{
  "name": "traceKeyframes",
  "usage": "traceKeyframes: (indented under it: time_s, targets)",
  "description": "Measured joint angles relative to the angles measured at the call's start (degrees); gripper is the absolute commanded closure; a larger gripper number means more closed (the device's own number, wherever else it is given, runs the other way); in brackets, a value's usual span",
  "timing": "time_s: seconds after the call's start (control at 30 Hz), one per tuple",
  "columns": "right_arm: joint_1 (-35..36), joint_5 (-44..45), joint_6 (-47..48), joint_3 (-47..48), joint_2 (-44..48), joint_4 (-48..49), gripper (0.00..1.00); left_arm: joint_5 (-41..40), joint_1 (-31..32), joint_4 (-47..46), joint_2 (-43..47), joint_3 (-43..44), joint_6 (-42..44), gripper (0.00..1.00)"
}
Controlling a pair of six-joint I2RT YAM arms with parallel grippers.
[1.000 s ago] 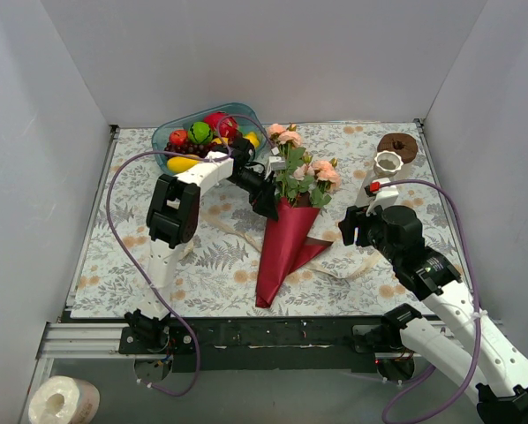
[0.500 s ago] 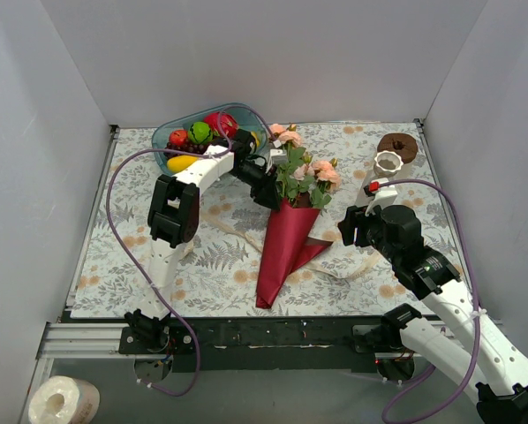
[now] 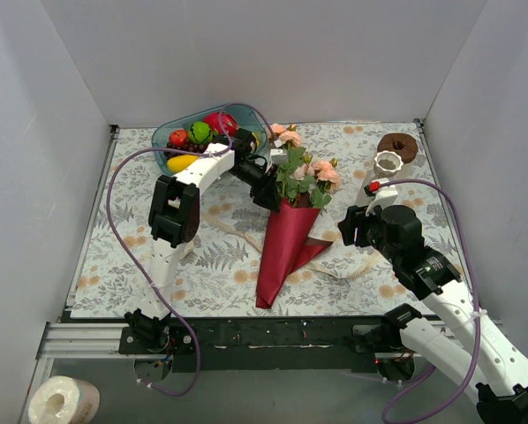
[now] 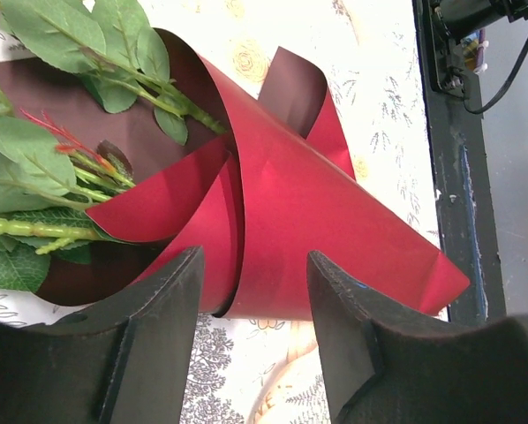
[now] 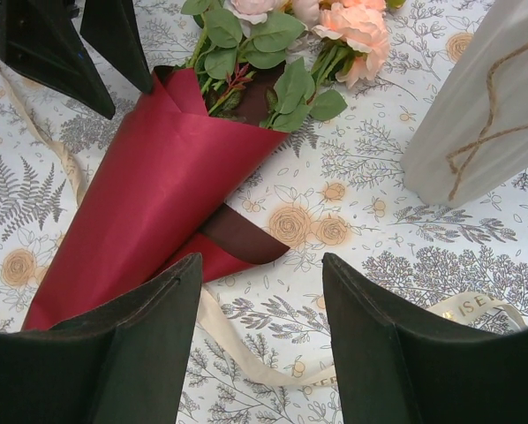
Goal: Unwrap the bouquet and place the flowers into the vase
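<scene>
Find bouquet (image 3: pixel 286 238) lying flat at centre, long axis near-to-far, blooms far. Note left gripper (image 4: pixel 252 261) nearer: spread astride paper rim at bouquet mouth, pinching nothing. Note right gripper (image 5: pixel 262 262) spread, empty, right of bouquet. Find vase (image 3: pixel 388 162) far right.

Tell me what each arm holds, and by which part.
Right gripper: nothing. Left gripper: jaws straddle the bouquet wrapper's rim; whether they grip cannot be told.

teal fruit bowl (image 3: pixel 161 134) back left, brown ring (image 3: pixel 409 147) back right, floral tablecloth (image 3: pixel 211 265), paper roll (image 3: pixel 63 400)
</scene>
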State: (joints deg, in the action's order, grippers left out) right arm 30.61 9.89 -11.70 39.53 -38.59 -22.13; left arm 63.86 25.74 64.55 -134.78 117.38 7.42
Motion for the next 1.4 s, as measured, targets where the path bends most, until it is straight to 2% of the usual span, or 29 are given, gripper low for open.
traceKeyframes:
  time_s: [0.3,0.6,0.9,1.07,1.4]
  targets:
    - [0.0,-0.3,0.0,0.0,0.0,0.0,0.36,-0.6,0.0,1.9,0.0,-0.8,2.3,0.39]
    - [0.0,-1.4,0.0,0.0,0.3,0.0,0.36,-0.6,0.0,0.8,-0.9,-1.3,3.3,0.37]
    - [0.0,-2.3,-0.1,0.0,0.3,0.0,0.37,-0.5,0.0,3.1,-3.7,-3.0,7.8,0.45]
    - [0.0,-2.8,-0.1,0.0,0.3,0.0,0.45,-0.4,0.0,1.9,-3.7,-4.1,7.3,0.54]
    - [0.0,-3.7,-0.1,0.1,-0.3,0.1,0.48,-0.5,0.0,2.7,-3.7,-1.3,6.7,0.58]
